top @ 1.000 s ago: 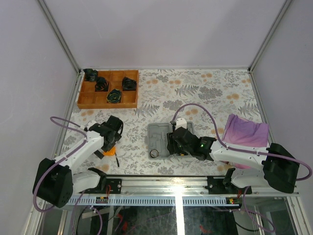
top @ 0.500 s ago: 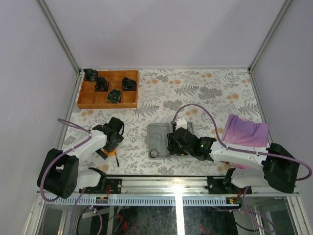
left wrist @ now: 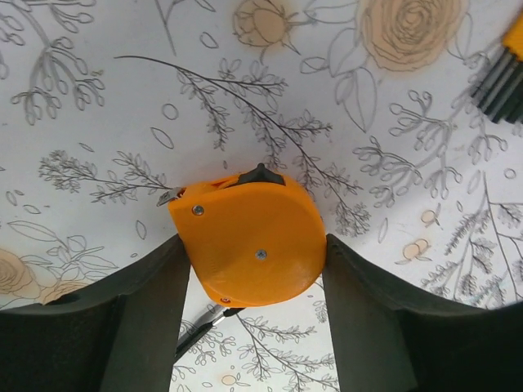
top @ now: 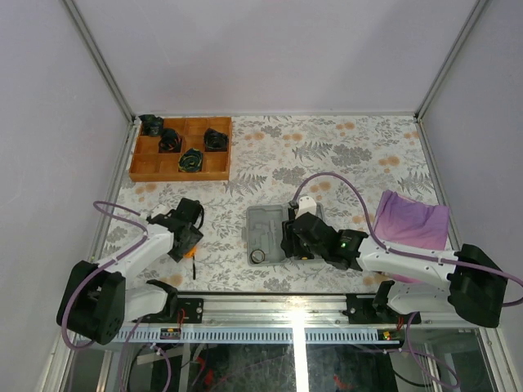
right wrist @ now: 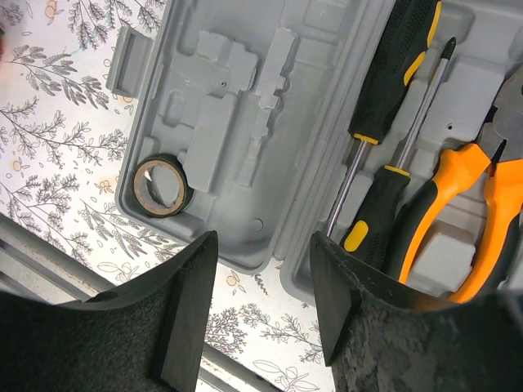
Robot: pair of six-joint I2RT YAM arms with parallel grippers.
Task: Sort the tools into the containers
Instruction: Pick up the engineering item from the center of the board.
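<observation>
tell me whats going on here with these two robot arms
The left gripper has its fingers against both sides of the round orange tape measure, which lies on the floral table. The right gripper hangs open over the open grey plastic case, which already holds orange-handled pliers, two black-and-yellow screwdrivers and a small roll of tape.

The left arm reaches forward from its base with the elbow low and the wrist bent downward. The left claw points down at a slant, one finger against each side of the orange tape measure. The right arm stretches to its left, its forearm nearly level. The right claw faces down, and its fingers stand apart.
</observation>
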